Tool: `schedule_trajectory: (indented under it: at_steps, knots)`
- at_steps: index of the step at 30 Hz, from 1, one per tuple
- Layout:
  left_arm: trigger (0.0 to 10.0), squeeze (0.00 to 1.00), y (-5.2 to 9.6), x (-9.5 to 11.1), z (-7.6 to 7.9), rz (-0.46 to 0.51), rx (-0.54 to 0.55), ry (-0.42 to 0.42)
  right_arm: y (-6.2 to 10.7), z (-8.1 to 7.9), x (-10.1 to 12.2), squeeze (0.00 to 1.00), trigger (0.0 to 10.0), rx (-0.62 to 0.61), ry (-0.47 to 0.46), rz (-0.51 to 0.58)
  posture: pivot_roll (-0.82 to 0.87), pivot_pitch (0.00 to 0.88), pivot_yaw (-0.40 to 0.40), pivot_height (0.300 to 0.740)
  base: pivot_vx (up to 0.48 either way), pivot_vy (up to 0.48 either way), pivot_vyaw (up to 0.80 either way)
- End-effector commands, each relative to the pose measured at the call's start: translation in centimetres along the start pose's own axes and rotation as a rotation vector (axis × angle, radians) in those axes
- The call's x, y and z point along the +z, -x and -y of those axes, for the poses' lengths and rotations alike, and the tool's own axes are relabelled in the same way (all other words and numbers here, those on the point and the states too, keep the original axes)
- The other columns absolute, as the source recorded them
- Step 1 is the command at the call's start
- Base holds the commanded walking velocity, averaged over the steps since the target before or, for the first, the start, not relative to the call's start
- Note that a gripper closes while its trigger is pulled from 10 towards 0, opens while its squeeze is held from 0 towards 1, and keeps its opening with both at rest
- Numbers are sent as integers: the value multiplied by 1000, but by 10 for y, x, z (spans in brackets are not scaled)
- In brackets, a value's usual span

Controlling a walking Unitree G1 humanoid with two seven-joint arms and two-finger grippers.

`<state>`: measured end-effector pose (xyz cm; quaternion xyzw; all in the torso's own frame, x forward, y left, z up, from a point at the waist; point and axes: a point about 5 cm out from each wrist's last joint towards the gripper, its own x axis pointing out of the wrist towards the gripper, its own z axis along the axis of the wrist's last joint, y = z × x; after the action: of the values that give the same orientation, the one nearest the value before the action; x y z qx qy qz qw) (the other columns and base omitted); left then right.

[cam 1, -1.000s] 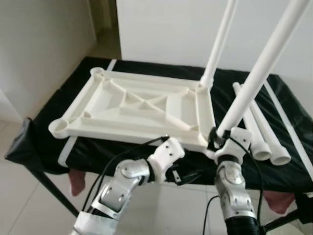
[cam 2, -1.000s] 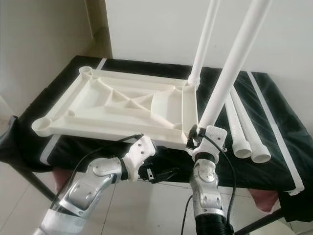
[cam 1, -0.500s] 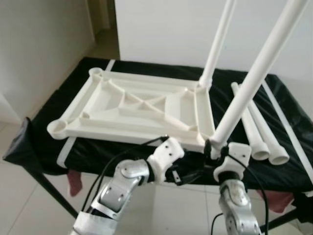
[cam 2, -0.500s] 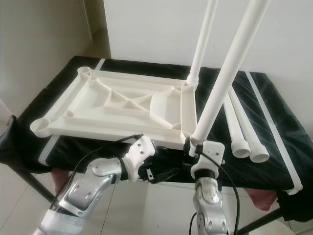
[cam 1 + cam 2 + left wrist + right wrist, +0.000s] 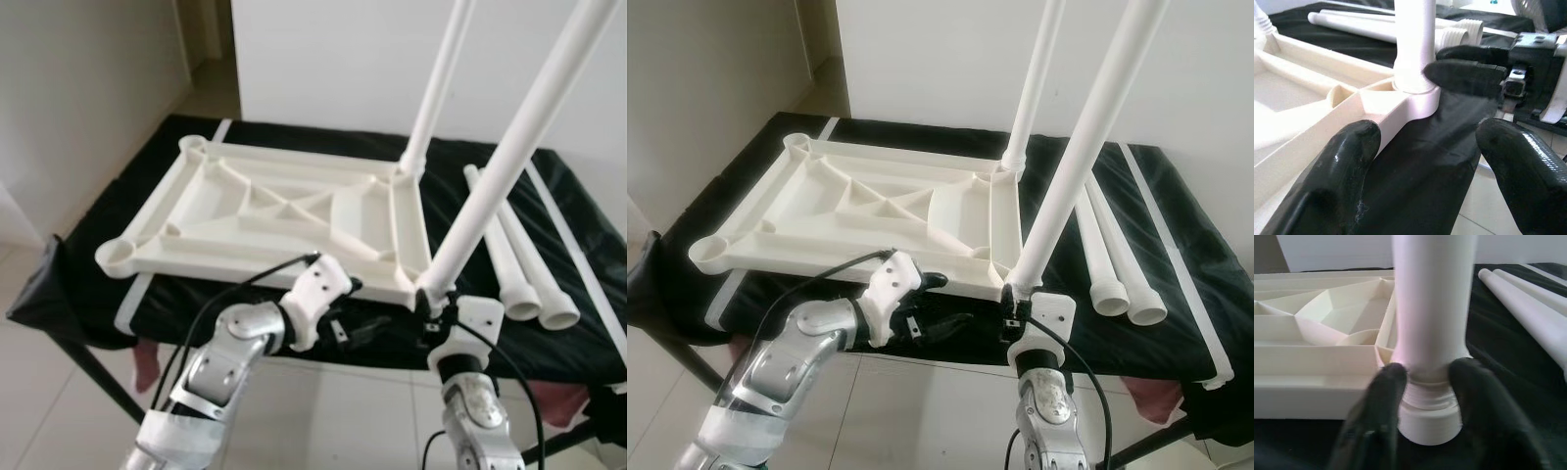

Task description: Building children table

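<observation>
Your right gripper (image 5: pixel 1425 396) pinches the long white plastic table leg (image 5: pixel 509 166) at its base.
It stands in the upturned white plastic tabletop's (image 5: pixel 284 211) near corner socket; left gripper (image 5: pixel 1420 161) spread open just beside.

Left hand (image 5: pixel 338 304) raised toward tabletop (image 5: pixel 284 220) edge; right hand (image 5: pixel 1425 382) dropped lower.

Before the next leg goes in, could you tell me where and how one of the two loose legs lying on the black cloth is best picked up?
Grip a loose leg on its smooth round shaft, well above the wider threaded end near the cloth's front edge. Come down from above with the jaws across its width. The two lie close side by side, so take the outer one, whose outward side looks open.
</observation>
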<state>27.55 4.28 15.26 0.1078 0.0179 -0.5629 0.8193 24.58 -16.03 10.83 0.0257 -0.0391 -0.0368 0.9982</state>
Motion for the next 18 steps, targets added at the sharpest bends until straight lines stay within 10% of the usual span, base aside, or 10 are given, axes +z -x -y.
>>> schedule_trajectory:
  at_steps: [1,3,5,6,7,18]
  knots:
    - [10000,0,-1,-2,-7,-17,78,1,-1,-3,-1,0,0,25,-14,-14,-1,6,-30,740,0,0,0]
    - [10000,0,0,-2,-9,-18,96,8,-2,-5,-2,0,0,36,-18,-21,1,7,-29,740,0,0,0]
    - [10000,0,0,-4,-13,-29,125,18,-5,-7,-5,0,6196,50,-17,-35,3,8,-28,740,0,0,0]
    - [10000,0,0,-4,-13,-29,125,18,-5,-7,-5,0,6196,50,-17,-35,3,8,-28,740,0,0,0]
    - [10000,0,0,-7,-17,-50,156,24,-8,-7,-6,0,10000,64,-23,-46,4,10,-29,740,0,0,0]
    - [10000,0,5,-24,-48,-190,366,63,-34,24,1,0,10000,-33,6,-20,1,8,-24,740,0,0,0]
